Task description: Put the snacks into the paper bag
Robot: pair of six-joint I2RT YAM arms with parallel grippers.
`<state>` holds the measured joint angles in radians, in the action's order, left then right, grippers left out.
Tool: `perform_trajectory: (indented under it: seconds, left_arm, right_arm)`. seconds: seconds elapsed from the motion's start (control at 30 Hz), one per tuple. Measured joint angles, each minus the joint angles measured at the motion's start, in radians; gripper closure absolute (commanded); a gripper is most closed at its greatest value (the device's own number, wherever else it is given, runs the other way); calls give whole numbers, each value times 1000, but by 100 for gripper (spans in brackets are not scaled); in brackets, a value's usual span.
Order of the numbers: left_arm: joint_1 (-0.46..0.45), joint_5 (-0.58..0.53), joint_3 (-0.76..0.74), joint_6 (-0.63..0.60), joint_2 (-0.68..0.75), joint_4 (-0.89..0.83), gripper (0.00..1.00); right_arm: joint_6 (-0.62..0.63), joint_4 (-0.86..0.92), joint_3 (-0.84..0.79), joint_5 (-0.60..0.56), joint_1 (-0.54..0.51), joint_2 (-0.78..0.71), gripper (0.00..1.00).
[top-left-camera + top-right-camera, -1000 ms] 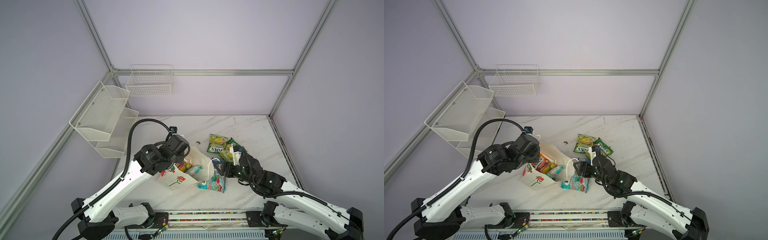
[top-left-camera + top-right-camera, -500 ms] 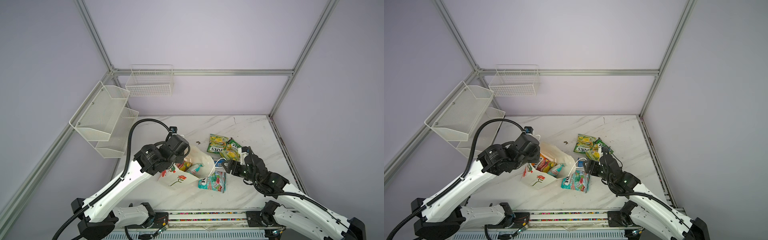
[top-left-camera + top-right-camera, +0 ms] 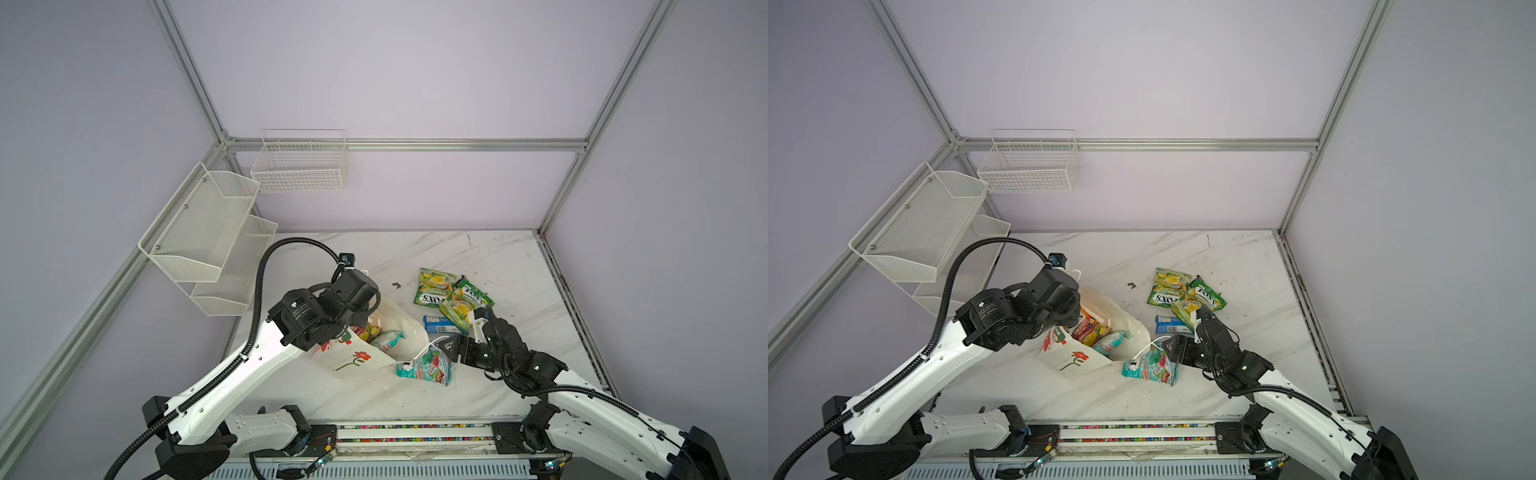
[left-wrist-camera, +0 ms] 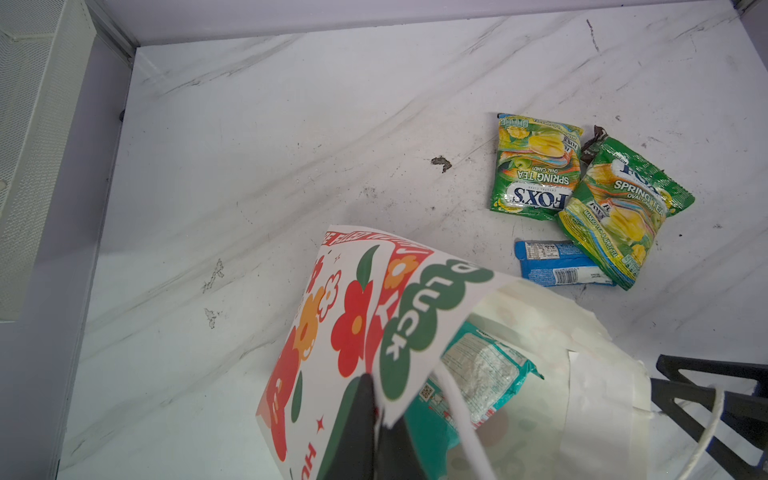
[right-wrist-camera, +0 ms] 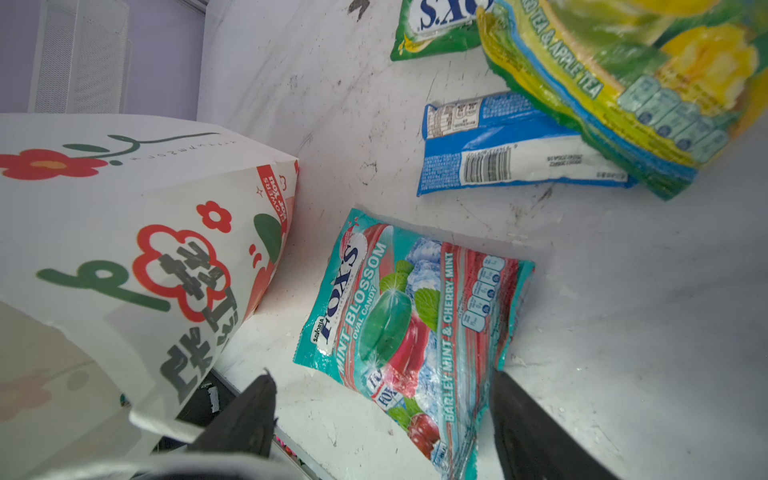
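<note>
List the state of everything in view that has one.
paper bag: tilted, mouth open, rim pinched by left gripper
left gripper: shut on the bag's rim
right gripper: open, over the Mint Blossom packet, not gripping
Mint Blossom packet: flat on table, outside bag
orange packet: inside bag
teal packet: inside bag
green packets: on table, overlapping
blue bar wrapper: on table, one end under a green packet

**Near side crowded, far table open**

The paper bag (image 3: 357, 361) and left arm (image 3: 249, 365) block the table's (image 3: 374, 253) near left. The green packets (image 3: 434, 286), blue bar (image 3: 434, 320) and teal packet (image 3: 430, 368) crowd the near right. Behind them, bare marble lies open.
</note>
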<state>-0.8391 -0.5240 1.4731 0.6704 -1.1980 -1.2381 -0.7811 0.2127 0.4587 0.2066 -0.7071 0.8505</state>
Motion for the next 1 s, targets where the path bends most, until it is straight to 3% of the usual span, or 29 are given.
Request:
perform_trajectory:
  seconds: [0.27, 0.67, 0.83, 1.0]
  left_arm:
    - [0, -3, 0, 0, 0, -4, 100]
    - [0, -4, 0, 0, -1, -5, 100]
    - [0, -4, 0, 0, -2, -5, 100]
    - [0, -5, 0, 0, -2, -5, 100]
  right_arm:
    - [17, -38, -10, 67, 0, -35, 2]
    - [72, -179, -54, 289, 0, -225, 3]
    - [84, -154, -53, 266, 0, -233, 3]
    - [78, -135, -66, 210, 0, -101, 3]
